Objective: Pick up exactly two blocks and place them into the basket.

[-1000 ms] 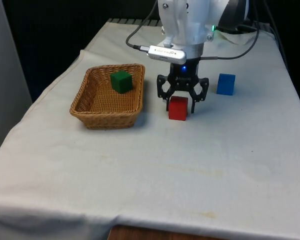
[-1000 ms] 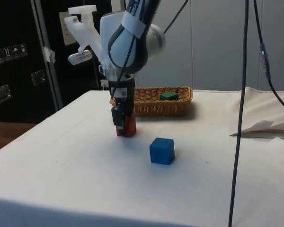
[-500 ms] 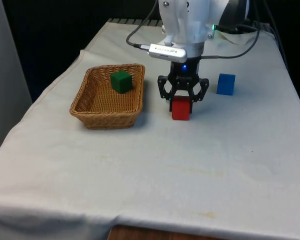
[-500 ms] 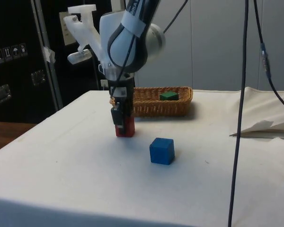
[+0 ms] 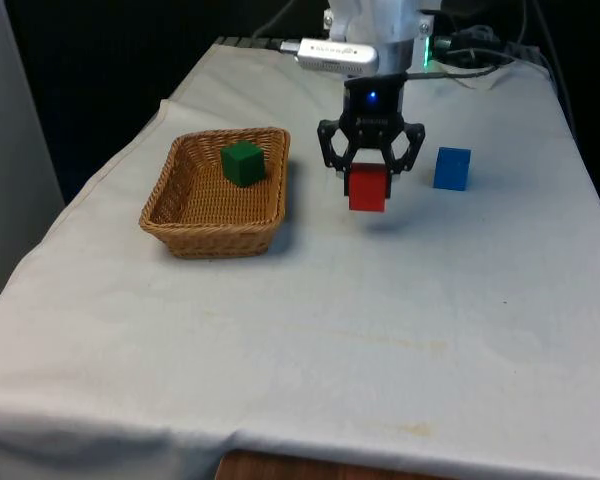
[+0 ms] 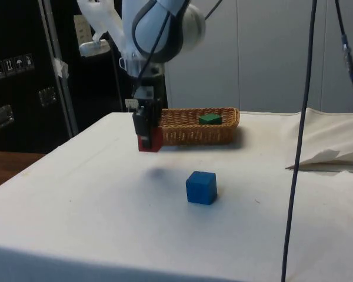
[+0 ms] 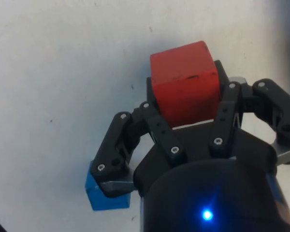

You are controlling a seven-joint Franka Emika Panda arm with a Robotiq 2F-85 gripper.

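Jaws: your gripper [image 5: 368,187] is clamping the red block [image 5: 367,189] above the cloth.
Handling: it is looking light and rigid; keep gripping opposite flat faces.

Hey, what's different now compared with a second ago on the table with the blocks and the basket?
The black two-finger gripper closed on the red cube block and has lifted it clear of the white cloth; a shadow lies beneath it. A second ago the red block stood on the cloth between the open fingers. Unchanged: the green cube block in the woven wicker basket, and the blue cube block on the cloth.
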